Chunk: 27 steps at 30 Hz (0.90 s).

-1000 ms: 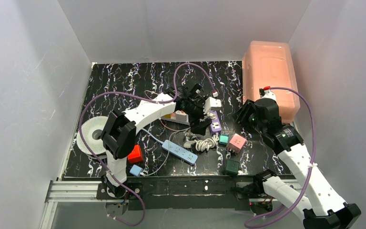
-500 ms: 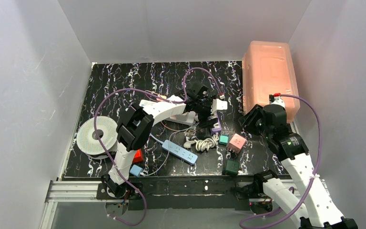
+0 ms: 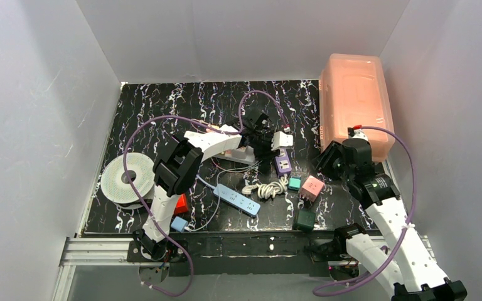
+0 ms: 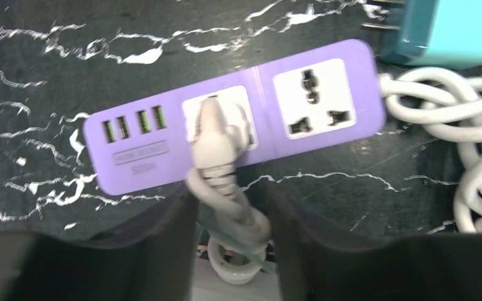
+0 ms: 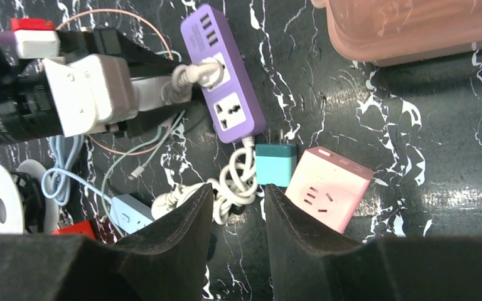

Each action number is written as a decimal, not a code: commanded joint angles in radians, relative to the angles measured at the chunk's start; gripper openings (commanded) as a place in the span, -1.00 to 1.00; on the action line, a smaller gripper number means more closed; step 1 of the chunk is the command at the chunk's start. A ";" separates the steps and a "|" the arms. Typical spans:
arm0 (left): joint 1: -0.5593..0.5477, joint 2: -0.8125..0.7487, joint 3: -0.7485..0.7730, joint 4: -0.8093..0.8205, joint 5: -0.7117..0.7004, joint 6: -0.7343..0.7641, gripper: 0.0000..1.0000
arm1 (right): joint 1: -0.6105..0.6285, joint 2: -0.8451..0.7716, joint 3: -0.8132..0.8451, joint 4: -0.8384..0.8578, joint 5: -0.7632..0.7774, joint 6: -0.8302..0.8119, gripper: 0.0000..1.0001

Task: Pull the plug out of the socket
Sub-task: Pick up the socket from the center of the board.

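**Loose strip, grip too low**

The plug (image 4: 216,135) sits seated in the purple strip (image 4: 326,103) mid-surface. The left gripper (image 4: 229,210) is open, straddling the cord just below the plug. The right gripper (image 5: 238,210) is open and empty, hovering off to the right. With nothing pinning the strip, a pull would likely drag it along or strain the cord.

Three strips: purple strip (image 3: 282,164), light-blue strip (image 3: 236,199), white strip (image 3: 243,155). Five cubes: pink (image 3: 312,187), teal (image 3: 295,184), green (image 3: 305,219), red (image 3: 178,204), blue (image 3: 178,224). One spool (image 3: 124,177), one bin (image 3: 356,100).
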 commanded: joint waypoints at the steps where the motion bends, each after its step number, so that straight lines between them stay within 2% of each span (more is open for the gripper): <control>1: 0.006 -0.002 0.036 -0.103 -0.017 0.034 -0.39 | -0.008 0.011 -0.024 0.064 -0.030 -0.015 -0.14; 4: 0.006 0.020 0.067 -0.113 -0.025 0.030 -0.74 | -0.008 0.031 -0.036 0.075 -0.040 -0.026 -0.11; 10: 0.003 0.026 0.076 -0.098 -0.062 0.016 -1.00 | -0.011 0.063 -0.072 0.135 -0.072 -0.031 0.01; 17: 0.026 -0.100 -0.006 -0.046 -0.090 -0.049 -1.00 | -0.020 0.180 -0.093 0.264 -0.186 -0.032 0.34; 27: 0.064 -0.305 -0.097 -0.062 -0.063 -0.205 -1.00 | -0.022 0.385 -0.107 0.505 -0.334 -0.005 0.50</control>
